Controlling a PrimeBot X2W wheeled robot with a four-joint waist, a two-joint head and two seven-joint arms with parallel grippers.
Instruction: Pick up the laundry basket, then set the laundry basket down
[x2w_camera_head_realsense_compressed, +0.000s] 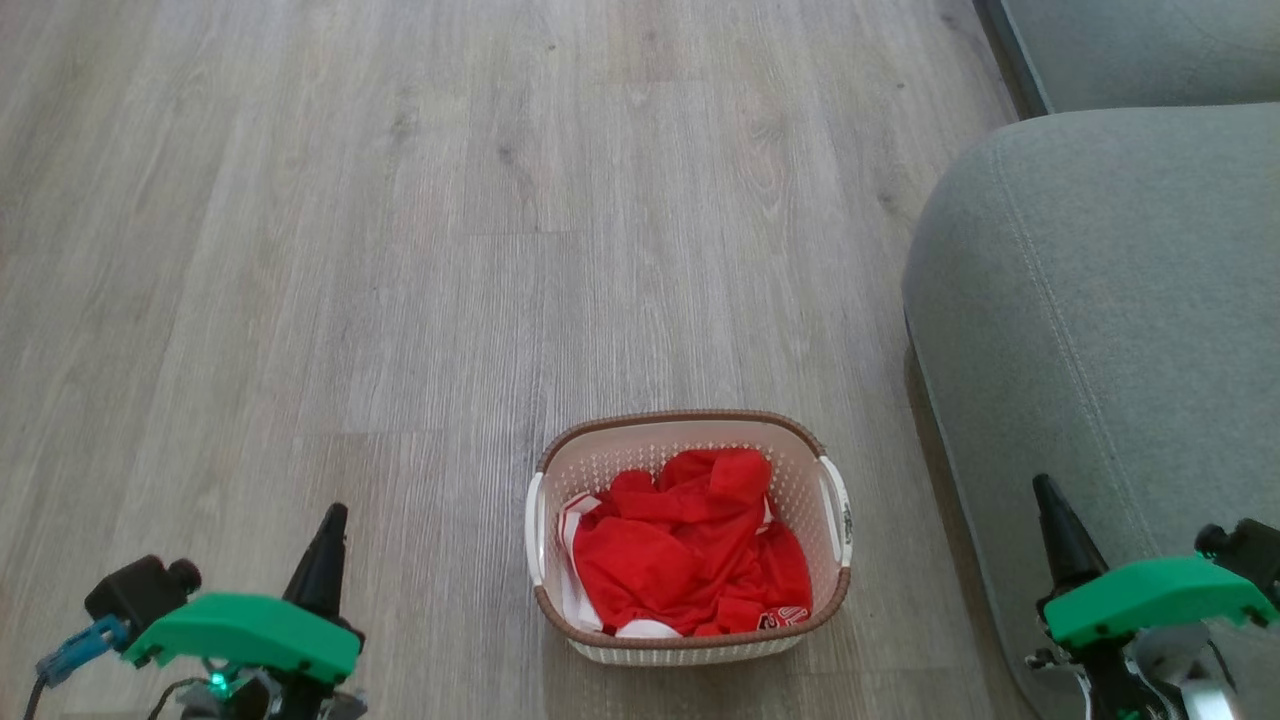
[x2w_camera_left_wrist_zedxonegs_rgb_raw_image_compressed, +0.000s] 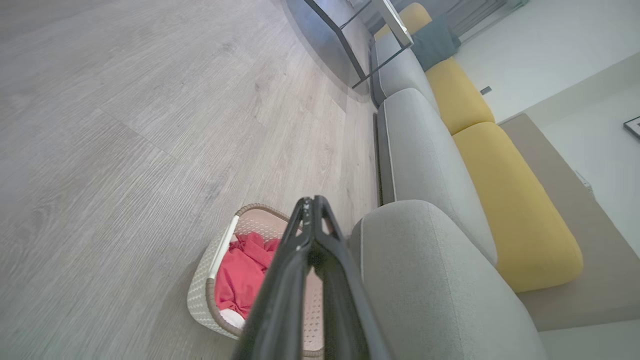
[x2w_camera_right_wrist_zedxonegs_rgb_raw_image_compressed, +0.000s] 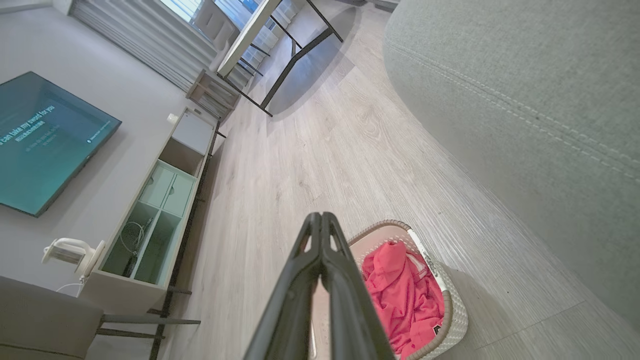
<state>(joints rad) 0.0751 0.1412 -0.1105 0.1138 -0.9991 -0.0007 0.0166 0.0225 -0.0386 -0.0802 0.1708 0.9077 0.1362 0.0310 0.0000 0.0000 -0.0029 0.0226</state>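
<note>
Head view gives me the laundry basket (x2w_camera_head_realsense_compressed: 688, 648) upright on the floor (x2w_camera_head_realsense_compressed: 400, 250) by the sofa (x2w_camera_head_realsense_compressed: 1100, 300), centred between left gripper (x2w_camera_left_wrist_zedxonegs_rgb_raw_image_compressed: 314, 201) and right gripper (x2w_camera_right_wrist_zedxonegs_rgb_raw_image_compressed: 320, 216) so a white handle (x2w_camera_head_realsense_compressed: 836, 512) faces each, both hanging clear with fingers pressed together

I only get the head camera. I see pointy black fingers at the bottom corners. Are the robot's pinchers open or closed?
Observer: The left wrist view shows the left gripper shut, its two fingertips touching with nothing between them.
Kid: And the other one?
Observer: The right wrist view shows the right gripper pinched shut as well, empty, not touching the laundry basket.
Kid: What's the big grey thing next to the basket?
Observer: It is a sofa. The left wrist view shows yellow cushions along its back.
</note>
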